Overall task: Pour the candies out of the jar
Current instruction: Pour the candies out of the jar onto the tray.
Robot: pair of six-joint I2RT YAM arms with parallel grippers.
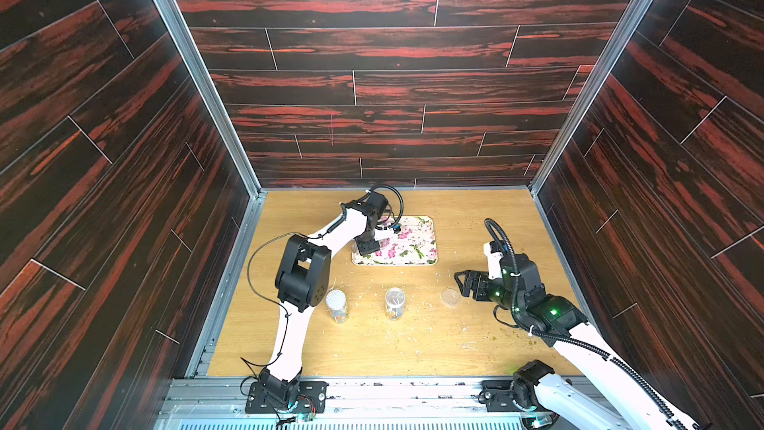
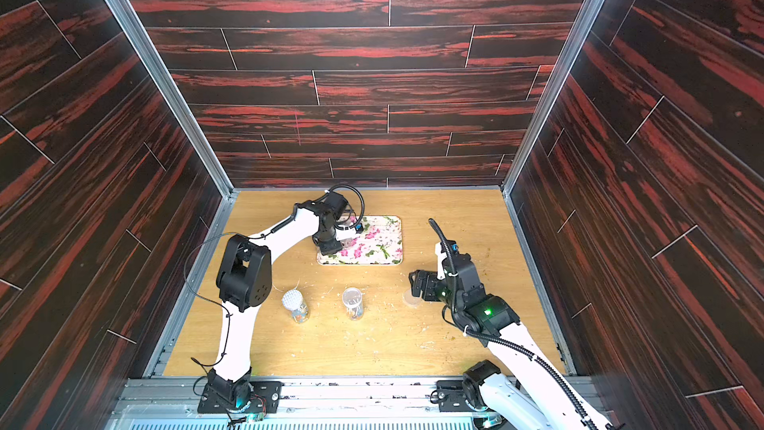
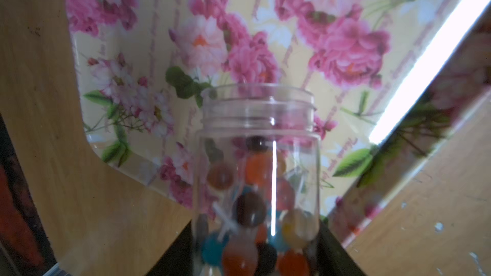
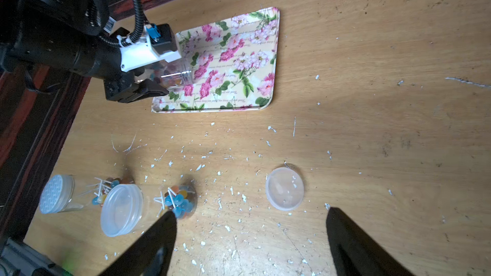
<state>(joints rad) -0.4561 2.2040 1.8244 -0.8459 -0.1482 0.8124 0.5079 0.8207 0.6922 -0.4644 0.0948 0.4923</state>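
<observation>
My left gripper (image 3: 255,261) is shut on the clear, lidless jar (image 3: 257,134), holding its lower body. The jar (image 4: 176,75) is tipped on its side with its mouth over the near-left part of the flowered tray (image 4: 212,109). The candies (image 3: 249,209), round balls in orange, blue, brown and yellow with thin white sticks, lie inside the jar behind its neck. In both top views the left gripper (image 1: 378,237) hangs over the tray's left edge (image 2: 330,260). My right gripper (image 4: 249,212) stands open and holds nothing, high over the table on the right (image 1: 461,283).
A loose clear lid (image 4: 284,188) lies on the table just ahead of the right gripper. Two more closed jars of candies stand near the front: one with a patterned white lid (image 1: 337,304), one with a clear lid (image 1: 395,303). Pale crumbs litter the wood.
</observation>
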